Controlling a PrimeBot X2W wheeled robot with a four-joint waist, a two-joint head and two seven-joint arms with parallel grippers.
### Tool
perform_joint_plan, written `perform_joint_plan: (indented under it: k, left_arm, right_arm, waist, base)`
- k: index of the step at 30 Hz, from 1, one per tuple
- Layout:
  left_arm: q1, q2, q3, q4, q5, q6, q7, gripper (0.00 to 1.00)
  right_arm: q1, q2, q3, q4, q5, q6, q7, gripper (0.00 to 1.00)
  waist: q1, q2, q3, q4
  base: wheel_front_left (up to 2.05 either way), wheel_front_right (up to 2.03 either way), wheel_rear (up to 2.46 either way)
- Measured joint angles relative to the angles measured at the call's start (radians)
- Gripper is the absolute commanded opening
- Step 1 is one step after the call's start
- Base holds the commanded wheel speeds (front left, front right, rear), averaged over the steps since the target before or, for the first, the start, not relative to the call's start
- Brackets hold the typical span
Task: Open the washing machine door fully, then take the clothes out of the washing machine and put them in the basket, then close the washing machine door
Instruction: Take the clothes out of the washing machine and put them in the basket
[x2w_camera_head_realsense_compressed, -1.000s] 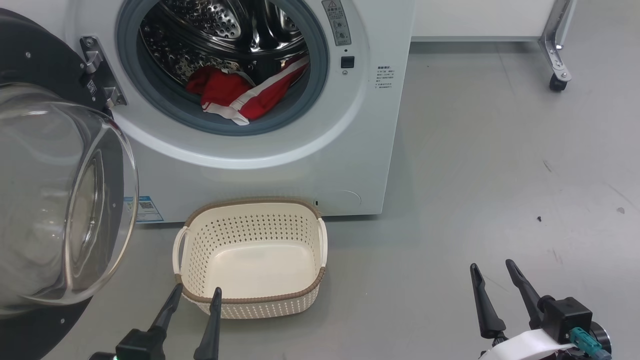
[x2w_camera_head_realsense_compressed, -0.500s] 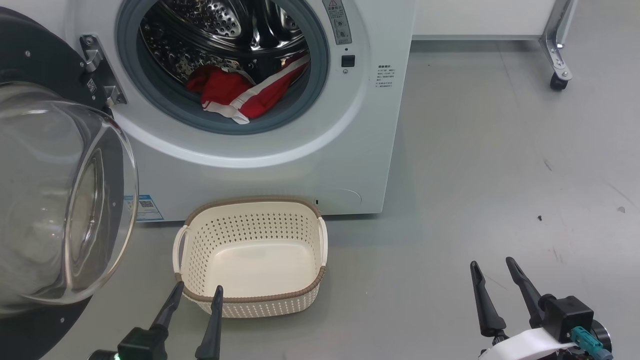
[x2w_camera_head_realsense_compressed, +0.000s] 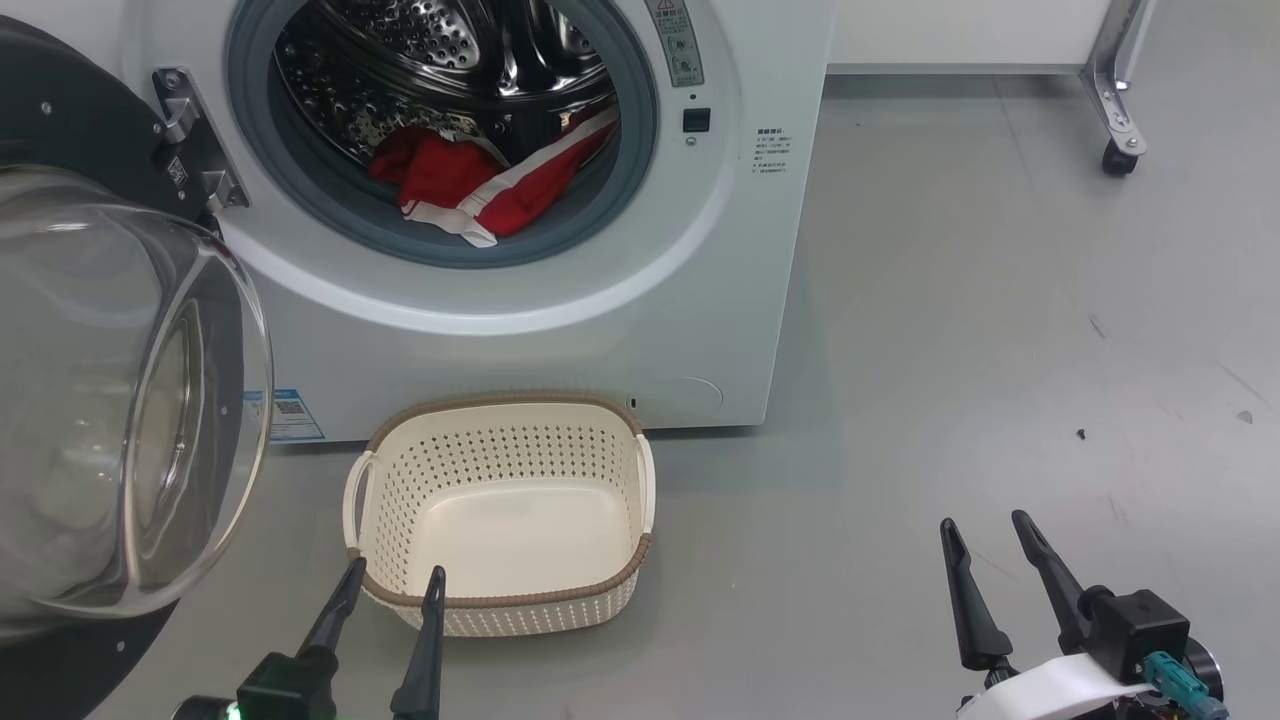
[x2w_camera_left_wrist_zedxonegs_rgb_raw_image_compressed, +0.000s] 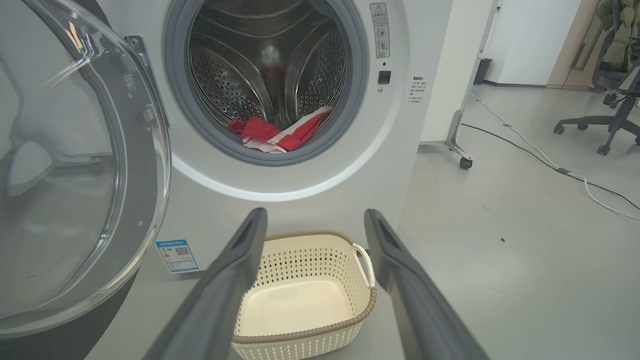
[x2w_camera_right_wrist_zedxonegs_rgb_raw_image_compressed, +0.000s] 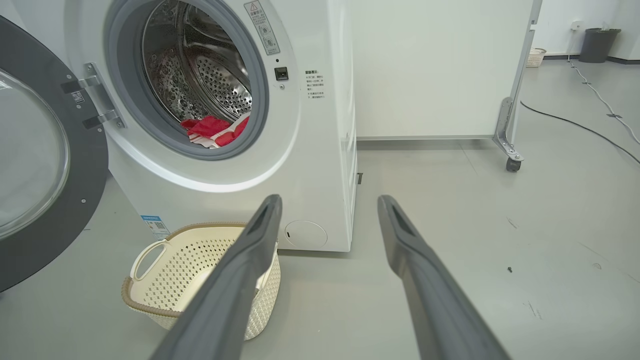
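The white washing machine (x2w_camera_head_realsense_compressed: 600, 330) stands ahead with its door (x2w_camera_head_realsense_compressed: 110, 400) swung wide open to the left, glass bowl bulging toward me. Red clothes (x2w_camera_head_realsense_compressed: 465, 185) with white stripes lie at the front of the steel drum, one edge draped over the grey seal; they also show as clothes (x2w_camera_left_wrist_zedxonegs_rgb_raw_image_compressed: 280, 135) and clothes (x2w_camera_right_wrist_zedxonegs_rgb_raw_image_compressed: 215, 131). The cream basket (x2w_camera_head_realsense_compressed: 500, 600) sits empty on the floor before the machine. My left gripper (x2w_camera_head_realsense_compressed: 392, 578) is open just at the basket's near rim. My right gripper (x2w_camera_head_realsense_compressed: 985, 528) is open over bare floor, right of the basket.
A white panel on a caster leg (x2w_camera_head_realsense_compressed: 1115, 150) stands at the back right. Cables (x2w_camera_left_wrist_zedxonegs_rgb_raw_image_compressed: 550, 165) run across the grey floor and an office chair (x2w_camera_left_wrist_zedxonegs_rgb_raw_image_compressed: 610, 120) stands far right. Open floor lies to the right of the machine.
The head camera has shifted slightly, so the scene sits a little differently in the picture. Both grippers stay open and move a short way at the same height.
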Motion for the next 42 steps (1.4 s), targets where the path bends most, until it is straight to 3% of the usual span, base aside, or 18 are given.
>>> perform_joint_plan:
  k: [42]
  left_arm:
    - [0.000, 0.000, -0.011, -0.010, 0.000, 0.000, 0.000, 1.00]
  right_arm:
    - [0.000, 0.000, 0.006, 0.000, 0.005, -0.008, 0.000, 1.00]
  waist:
    - [0.0000, 0.0000, 0.003, 0.004]
  base:
    - [0.71, -0.70, 0.00]
